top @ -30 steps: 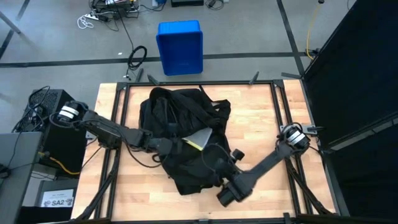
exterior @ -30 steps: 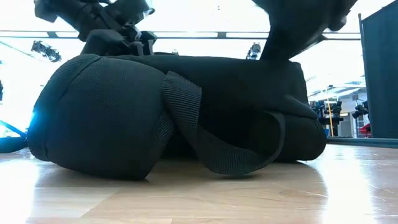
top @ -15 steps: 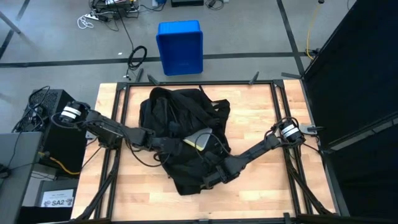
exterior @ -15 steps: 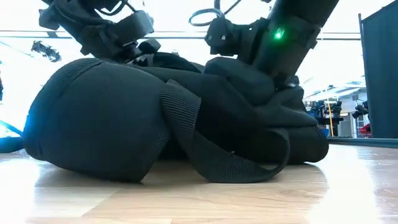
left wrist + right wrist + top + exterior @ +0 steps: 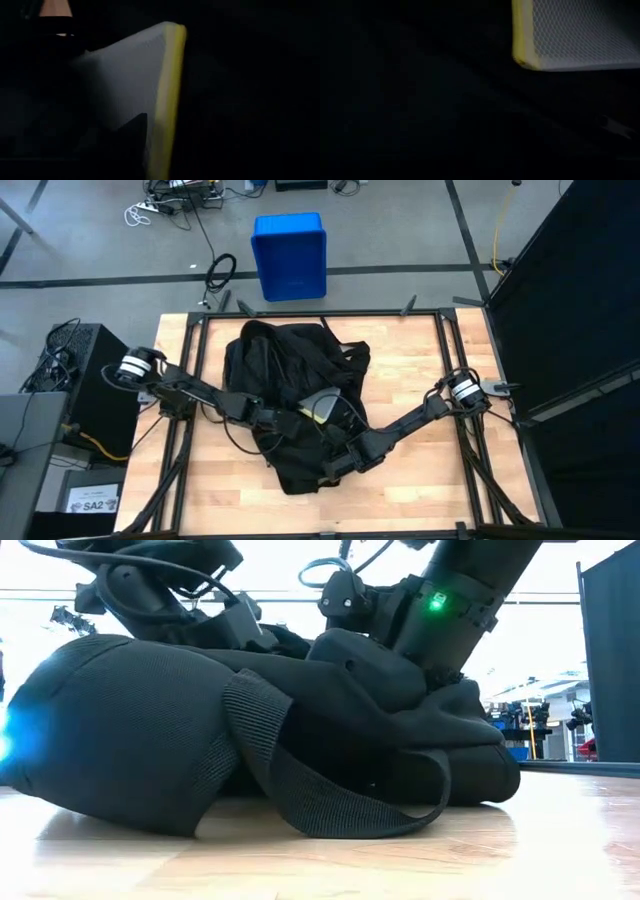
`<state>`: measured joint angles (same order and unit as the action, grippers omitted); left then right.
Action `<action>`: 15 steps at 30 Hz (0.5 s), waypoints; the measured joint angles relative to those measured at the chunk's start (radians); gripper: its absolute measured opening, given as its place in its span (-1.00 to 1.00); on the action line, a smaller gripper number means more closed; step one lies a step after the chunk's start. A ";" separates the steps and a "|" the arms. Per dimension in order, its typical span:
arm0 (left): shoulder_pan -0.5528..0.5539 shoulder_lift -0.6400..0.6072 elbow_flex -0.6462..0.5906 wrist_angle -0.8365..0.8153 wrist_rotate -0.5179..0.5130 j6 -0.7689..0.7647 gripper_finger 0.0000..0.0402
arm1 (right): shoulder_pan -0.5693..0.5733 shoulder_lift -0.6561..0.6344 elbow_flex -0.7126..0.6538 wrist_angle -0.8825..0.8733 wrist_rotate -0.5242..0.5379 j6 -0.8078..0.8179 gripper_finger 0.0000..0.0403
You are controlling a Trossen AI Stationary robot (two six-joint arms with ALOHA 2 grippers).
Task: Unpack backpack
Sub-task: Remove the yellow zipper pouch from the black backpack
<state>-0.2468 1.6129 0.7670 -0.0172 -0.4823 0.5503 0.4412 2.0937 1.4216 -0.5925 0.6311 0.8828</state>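
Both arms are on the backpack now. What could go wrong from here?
1. The grey, yellow-edged item sits only partly out of the backpack; it may catch on the opening.
2. A loose strap loops under the arms and could snag one.
3. Both wrist views are nearly dark, so either grip is hard to check.

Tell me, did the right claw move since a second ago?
Yes. In the high view the right claw shifted slightly left over the backpack as it came down.

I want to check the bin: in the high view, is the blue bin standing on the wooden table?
No, the blue bin stands on the grey floor beyond the table.
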 joint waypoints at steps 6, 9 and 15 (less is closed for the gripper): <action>0.025 0.030 0.043 -0.001 -0.027 0.000 0.05 | 0.000 0.000 0.000 0.037 -0.011 -0.028 -0.49; 0.044 0.030 0.050 0.000 -0.029 0.000 0.05 | 0.000 0.000 0.000 0.043 -0.021 -0.030 -0.48; 0.080 0.030 0.050 -0.011 -0.073 0.000 0.05 | 0.000 0.000 0.000 0.044 -0.024 -0.032 -0.49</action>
<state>-0.1666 1.6432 0.8165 -0.0278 -0.5551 0.5503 0.4412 2.0941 1.4216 -0.5484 0.6071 0.8509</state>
